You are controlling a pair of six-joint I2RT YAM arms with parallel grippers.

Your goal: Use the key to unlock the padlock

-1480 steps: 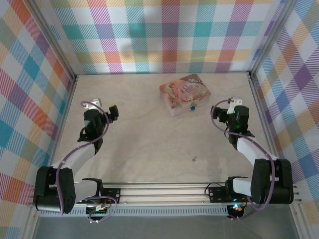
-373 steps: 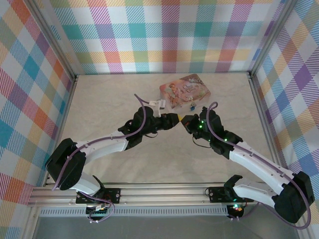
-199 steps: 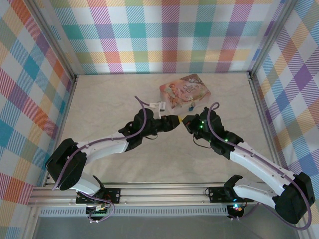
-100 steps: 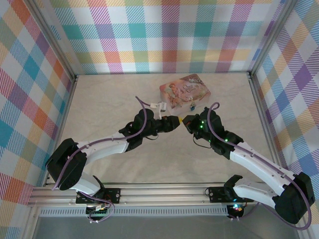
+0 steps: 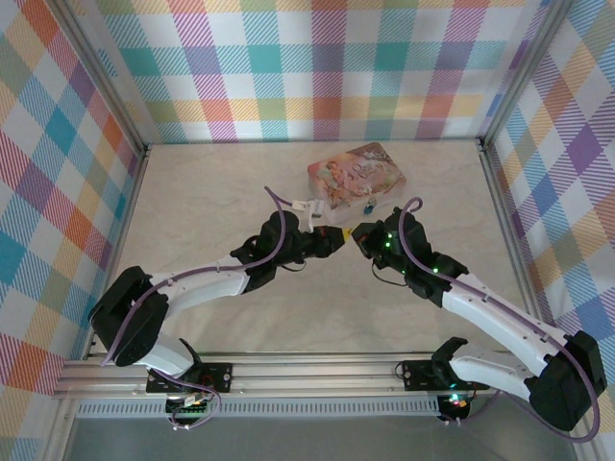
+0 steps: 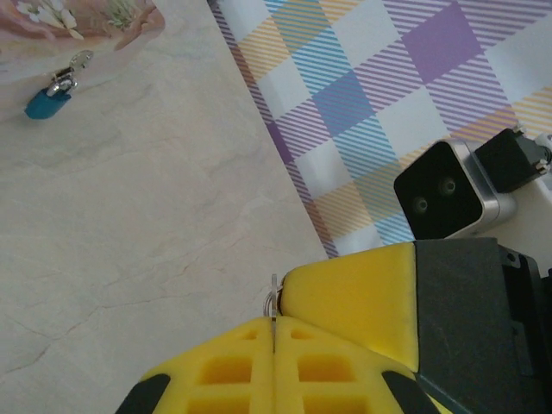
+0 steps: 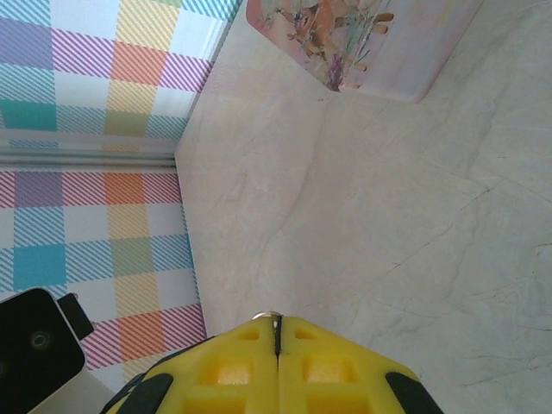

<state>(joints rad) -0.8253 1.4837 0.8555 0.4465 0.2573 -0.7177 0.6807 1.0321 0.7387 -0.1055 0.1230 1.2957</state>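
The left hand (image 5: 333,233) has edged back a touch and is still nose to nose with the right hand (image 5: 357,231) over the bench (image 5: 231,182). Both hands are closed. A silvery sliver, seemingly the key (image 6: 272,300), shows at their tips; I cannot tell which hand grips it. The padlock (image 5: 370,206) lies against the pink tin (image 5: 356,173).

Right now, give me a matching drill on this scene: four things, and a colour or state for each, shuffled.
1 padlock
2 tin
3 key
4 left tool

A pink, pictured lid
B yellow, shut
C blue body
D silvery, poking out at a tool tip

Pairs: 1-C, 2-A, 3-D, 4-B
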